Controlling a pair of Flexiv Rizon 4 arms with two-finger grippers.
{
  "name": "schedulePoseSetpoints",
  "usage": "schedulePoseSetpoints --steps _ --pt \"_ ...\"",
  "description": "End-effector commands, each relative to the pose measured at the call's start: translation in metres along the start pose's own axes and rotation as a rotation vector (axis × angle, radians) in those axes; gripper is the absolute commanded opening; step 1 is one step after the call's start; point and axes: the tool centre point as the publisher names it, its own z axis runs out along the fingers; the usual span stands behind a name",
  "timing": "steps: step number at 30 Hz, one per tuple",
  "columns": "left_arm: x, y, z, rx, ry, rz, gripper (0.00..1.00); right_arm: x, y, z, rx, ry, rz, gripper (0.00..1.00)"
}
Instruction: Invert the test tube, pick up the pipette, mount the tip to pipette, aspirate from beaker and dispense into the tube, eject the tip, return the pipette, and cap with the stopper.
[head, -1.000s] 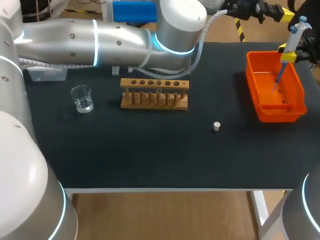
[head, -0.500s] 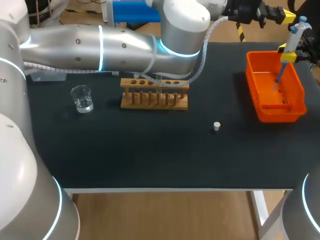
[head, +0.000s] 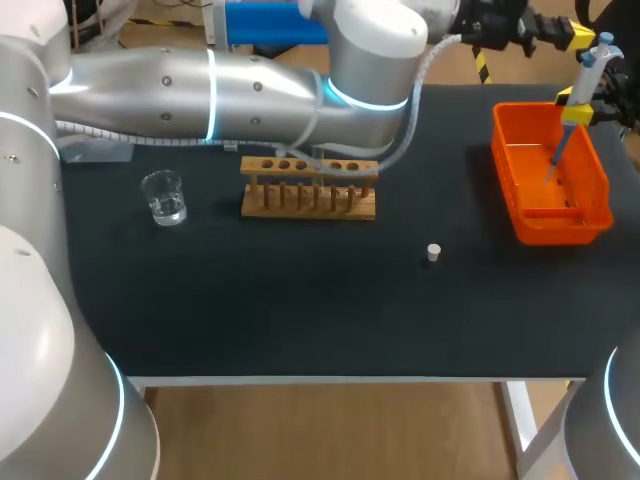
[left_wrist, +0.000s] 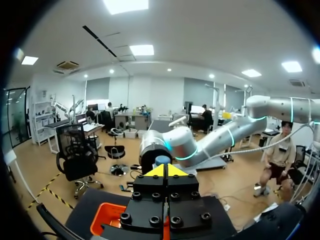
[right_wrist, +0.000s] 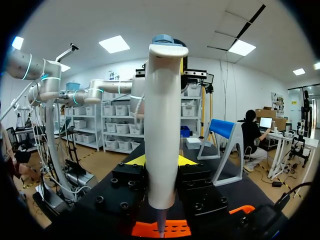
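Black table (head: 300, 310) under the lights, with a beaker (head: 163, 196) holding a little clear liquid on the left. The wooden rack (head: 309, 187) sits mid-table, and the small white stopper (head: 433, 252) lies alone, well apart from both. Over on the right, the right pincer (head: 578, 108) is clamped on the pipette (head: 588, 75). The wrist view shows yellow tips pressing the white barrel from both sides. The pipette hangs upright with its narrow end pointing down into the orange bin (head: 545, 222). I'd call this a light, rigid plastic tool with a smooth barrel that could slip in a loose hold. Mid-barrel looks like the right place to grip, leaving the plunger free on top. The thin lower end looks like the delicate part, so it should stay off the bin wall. The left pincer (left_wrist: 166, 171) is up past the far edge near the pipette, its yellow tips pressed together on nothing.
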Motion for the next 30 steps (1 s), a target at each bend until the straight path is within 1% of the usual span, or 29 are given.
schedulePoseSetpoints --steps 1,4,12,19,27,30 --pt "0.002 0.004 0.004 0.013 -0.006 -0.004 0.0 -0.001 0.0 -0.002 0.0 0.006 0.0 0.0" --pt "0.002 0.006 0.005 0.008 -0.006 -0.02 0.0 -0.001 0.0 -0.002 0.0 0.006 0.0 0.0" --pt "-0.001 0.007 0.006 0.014 -0.006 -0.018 0.0 -0.001 0.0 -0.002 0.0 0.006 0.0 0.0" --pt "-0.002 0.008 0.008 0.018 0.001 -0.034 0.0 -0.001 0.0 -0.002 0.0 0.006 0.0 0.0" --pt "-0.002 0.012 0.01 0.012 0.002 -0.047 0.0 -0.001 0.0 -0.002 0.0 0.006 0.0 0.0" --pt "-0.003 0.014 0.011 -0.002 0.003 -0.057 0.0 -0.001 0.0 -0.002 0.0 0.006 0.0 0.0"
